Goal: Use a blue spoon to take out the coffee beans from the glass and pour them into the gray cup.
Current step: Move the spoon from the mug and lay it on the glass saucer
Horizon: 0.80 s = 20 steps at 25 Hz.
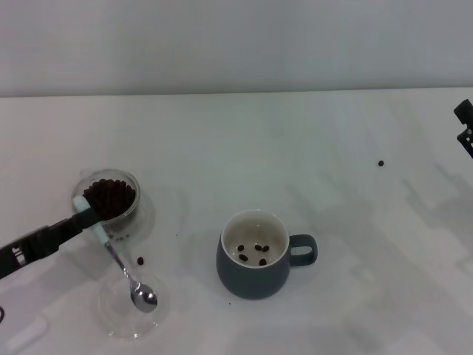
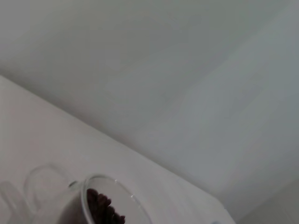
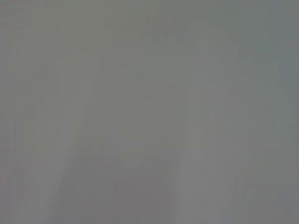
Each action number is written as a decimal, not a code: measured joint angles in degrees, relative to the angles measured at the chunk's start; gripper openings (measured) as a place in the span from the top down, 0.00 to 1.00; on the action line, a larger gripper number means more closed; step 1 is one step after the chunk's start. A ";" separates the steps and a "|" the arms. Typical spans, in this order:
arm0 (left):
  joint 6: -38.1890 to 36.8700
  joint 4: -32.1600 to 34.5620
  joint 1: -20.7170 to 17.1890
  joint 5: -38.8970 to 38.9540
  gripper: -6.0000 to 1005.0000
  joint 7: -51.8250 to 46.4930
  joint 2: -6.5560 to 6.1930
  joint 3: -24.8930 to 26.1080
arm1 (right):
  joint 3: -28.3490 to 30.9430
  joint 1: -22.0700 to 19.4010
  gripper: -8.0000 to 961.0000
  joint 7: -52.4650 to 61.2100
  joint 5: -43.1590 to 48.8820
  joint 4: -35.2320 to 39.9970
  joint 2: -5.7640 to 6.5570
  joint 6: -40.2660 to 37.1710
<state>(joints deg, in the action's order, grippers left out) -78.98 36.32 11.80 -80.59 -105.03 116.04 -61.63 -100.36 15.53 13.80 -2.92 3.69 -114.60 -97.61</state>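
Lowest in the head view, the blue spoon (image 1: 126,275) has its bowl above a flat glass dish (image 1: 133,309), handle pinched by the left gripper (image 1: 87,219) beside the glass (image 1: 111,197) of coffee beans (image 1: 110,197), probably about to be set down on the dish; right gripper (image 1: 465,126) parked far right, its jaws I cannot tell.

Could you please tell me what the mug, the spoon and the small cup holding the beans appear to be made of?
The gray cup looks like glazed ceramic: opaque blue-gray outside, off-white inside, with a soft sheen. The blue spoon has a shiny, mirror-like bowl, likely metal, and a matte pale-blue handle, perhaps plastic or coated. The glass is clear glass, or possibly clear plastic; the coffee beans show through its wall.
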 joint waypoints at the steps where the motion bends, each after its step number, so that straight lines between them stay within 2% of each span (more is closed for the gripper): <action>1: 0.00 -0.08 -0.25 -0.01 0.87 0.13 0.02 0.00 | 0.00 -0.06 0.24 0.00 0.00 0.00 0.00 -0.07; 10: 0.46 -1.26 -0.80 -1.06 0.88 -0.15 0.12 0.03 | 0.07 -0.57 0.24 0.04 -0.24 -0.29 0.10 -0.20; 17: 0.76 -2.73 -0.80 -1.23 0.88 -0.66 -0.60 0.31 | 1.41 -1.09 0.24 0.49 -0.52 -0.09 0.52 -0.60; 20: 0.21 -2.49 -1.13 -1.28 0.88 -0.72 -0.96 2.21 | 1.64 -1.11 0.24 0.50 -0.52 -0.36 0.52 -0.58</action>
<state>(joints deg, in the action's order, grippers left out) -78.78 33.83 10.67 -81.88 -105.75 115.08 -59.41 -98.72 14.41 14.30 -3.43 3.33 -114.08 -98.19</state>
